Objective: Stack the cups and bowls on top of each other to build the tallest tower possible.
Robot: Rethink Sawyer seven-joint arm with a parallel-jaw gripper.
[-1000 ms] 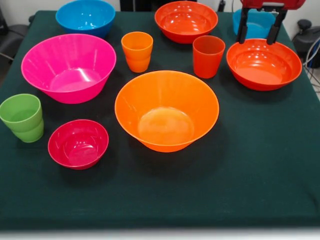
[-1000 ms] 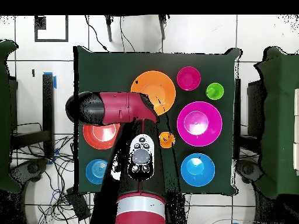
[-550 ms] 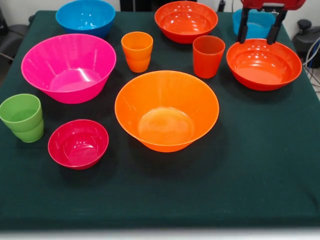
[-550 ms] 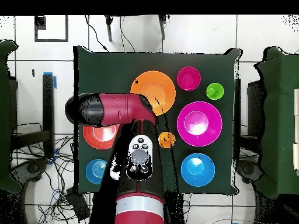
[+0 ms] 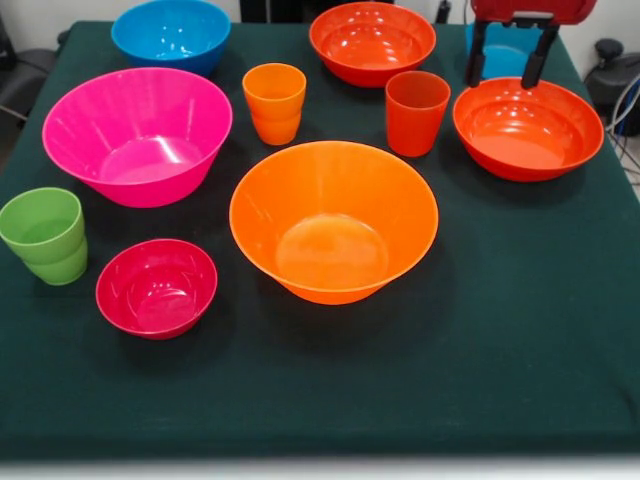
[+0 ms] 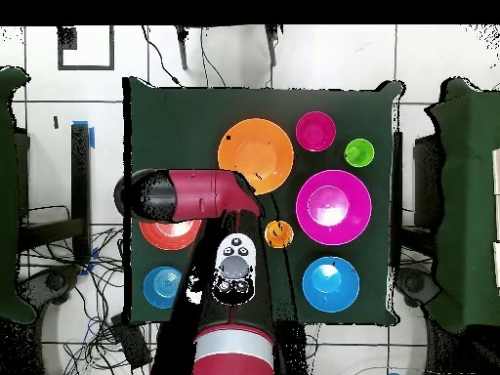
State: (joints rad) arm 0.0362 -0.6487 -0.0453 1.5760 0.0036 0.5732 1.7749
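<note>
My gripper (image 5: 500, 82) hangs open and empty at the back right, over the far rim of a red-orange bowl (image 5: 528, 128) and in front of a small blue bowl (image 5: 505, 50). The widest orange bowl (image 5: 333, 220) sits mid-table, with the pink bowl (image 5: 138, 135) to its left. An orange cup (image 5: 274, 103) and a red-orange cup (image 5: 417, 112) stand behind it. The green cup (image 5: 44, 235) and crimson bowl (image 5: 156, 287) are front left. Every piece stands singly; no tower shows. From overhead the arm (image 6: 195, 195) hides the gripper.
A larger blue bowl (image 5: 171, 33) and a second red-orange bowl (image 5: 372, 42) sit along the back edge. The dark green cloth (image 5: 520, 330) covers the table. Overhead, cables (image 6: 98, 283) lie on the floor beside the table.
The gripper has sunk a little and shifted slightly left in the front view, still open. Overhead, the arm has drawn back towards the base. No cup or bowl has moved.
</note>
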